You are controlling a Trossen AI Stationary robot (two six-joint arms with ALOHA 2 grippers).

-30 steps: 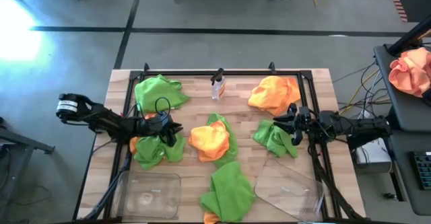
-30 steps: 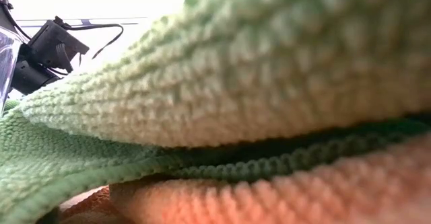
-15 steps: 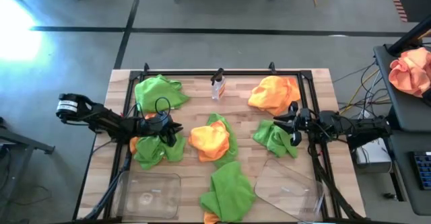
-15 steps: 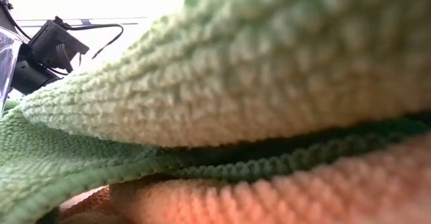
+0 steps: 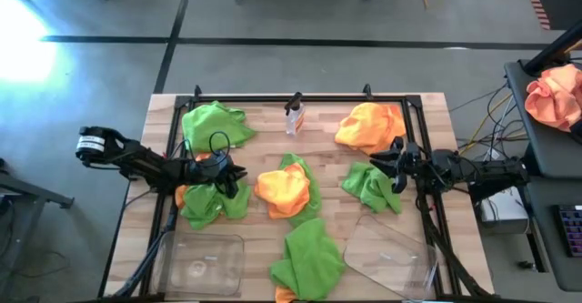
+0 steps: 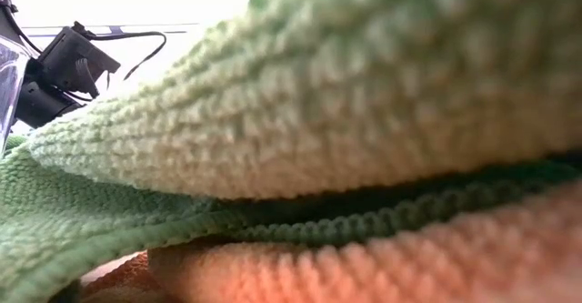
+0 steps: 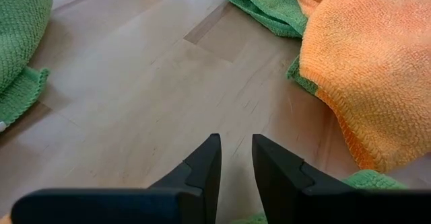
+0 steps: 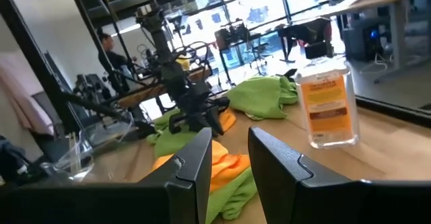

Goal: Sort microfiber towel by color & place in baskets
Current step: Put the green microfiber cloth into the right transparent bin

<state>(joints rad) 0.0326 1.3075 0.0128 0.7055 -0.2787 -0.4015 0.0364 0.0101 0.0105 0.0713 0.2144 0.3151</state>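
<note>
From above, both clear baskets (image 5: 202, 259) are seen without towels, and the left gripper (image 5: 238, 177) sits by a green-and-orange heap (image 5: 209, 201). In the left wrist view its fingers (image 7: 205, 162) are parted, holding nothing, over bare tabletop (image 7: 135, 83); the orange towel (image 7: 370, 56) lies just beyond and should be pinched singly. The right gripper (image 8: 227, 158) is likewise parted, seemingly empty.

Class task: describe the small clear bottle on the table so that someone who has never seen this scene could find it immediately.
Start at the wooden table and look along its far edge, near the middle. The spray bottle stands upright there, between a green towel and an orange towel. It is the only hard, see-through, labelled thing among soft cloths.
</note>
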